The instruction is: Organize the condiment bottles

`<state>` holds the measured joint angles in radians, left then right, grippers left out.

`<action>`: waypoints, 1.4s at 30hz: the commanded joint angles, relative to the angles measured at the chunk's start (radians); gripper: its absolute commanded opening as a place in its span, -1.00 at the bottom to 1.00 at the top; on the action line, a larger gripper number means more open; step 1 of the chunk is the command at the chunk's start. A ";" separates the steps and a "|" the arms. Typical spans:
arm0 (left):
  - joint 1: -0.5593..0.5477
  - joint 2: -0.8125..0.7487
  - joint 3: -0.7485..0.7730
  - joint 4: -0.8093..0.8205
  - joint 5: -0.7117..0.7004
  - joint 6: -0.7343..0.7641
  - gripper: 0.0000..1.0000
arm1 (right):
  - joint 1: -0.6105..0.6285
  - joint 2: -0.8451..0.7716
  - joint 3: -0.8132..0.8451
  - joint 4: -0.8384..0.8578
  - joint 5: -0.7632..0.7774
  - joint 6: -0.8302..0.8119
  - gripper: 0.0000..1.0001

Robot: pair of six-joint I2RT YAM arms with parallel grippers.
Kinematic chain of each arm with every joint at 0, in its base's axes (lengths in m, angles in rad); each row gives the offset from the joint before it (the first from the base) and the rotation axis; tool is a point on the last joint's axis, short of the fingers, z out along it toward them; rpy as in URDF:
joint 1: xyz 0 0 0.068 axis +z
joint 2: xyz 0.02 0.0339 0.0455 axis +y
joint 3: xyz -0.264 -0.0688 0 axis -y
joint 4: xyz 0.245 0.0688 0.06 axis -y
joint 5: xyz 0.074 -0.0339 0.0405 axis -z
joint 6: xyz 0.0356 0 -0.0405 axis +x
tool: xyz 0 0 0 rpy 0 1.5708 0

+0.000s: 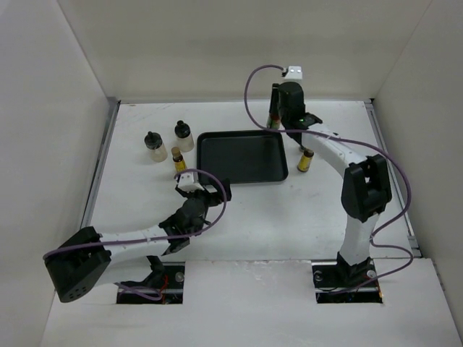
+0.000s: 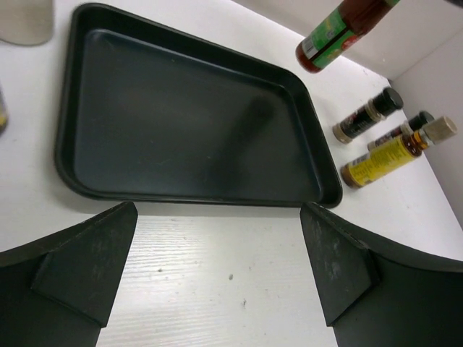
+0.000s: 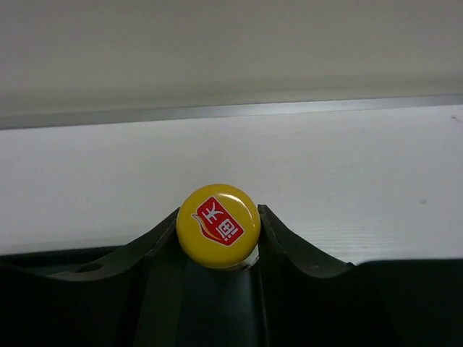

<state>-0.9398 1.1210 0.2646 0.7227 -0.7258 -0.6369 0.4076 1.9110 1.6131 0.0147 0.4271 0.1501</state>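
**Surface and enclosure.** A white table [image 1: 289, 217] with a faint wood-grain finish is enclosed at the back and on both sides by plain white walls [image 1: 217, 50]. A metal strip [image 3: 231, 112] is noted along the far edge. A flat black tray [image 1: 239, 170] is laid near the centre.

**Right gripper** [image 3: 218, 235]. The fingers are closed against the yellow cap [image 3: 217, 224] of the red sauce bottle [image 2: 334, 30]. The bottle is held just beyond the tray's far right corner. Whether its base touches the table cannot be determined.

**Left gripper** [image 2: 215, 231]. The jaws are spread wide and nothing is held. It is positioned over the table just short of the tray's near left corner.

**Remaining bottles.**
- Two squat whitish bottles [image 1: 154, 147] [image 1: 184, 136] are stood upright left of the tray, with a slim yellow-labelled bottle [image 1: 178, 160] just beside them.
- Right of the tray, a second yellow-labelled bottle [image 1: 305, 161] and a dark-capped bottle [image 2: 367, 116] are recorded close together.
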 commanded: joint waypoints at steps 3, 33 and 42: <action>0.032 -0.079 -0.033 0.044 -0.046 -0.038 1.00 | 0.107 -0.047 0.090 0.151 -0.010 0.012 -0.40; 0.055 -0.069 -0.041 0.043 0.000 -0.064 1.00 | 0.262 0.014 -0.096 0.280 0.048 0.089 0.31; 0.051 -0.061 -0.038 0.044 0.000 -0.064 1.00 | 0.244 -0.268 -0.304 0.268 0.055 0.091 0.86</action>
<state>-0.8848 1.0527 0.2256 0.7223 -0.7296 -0.6891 0.6655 1.7893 1.3708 0.2169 0.4580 0.2295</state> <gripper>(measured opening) 0.997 0.922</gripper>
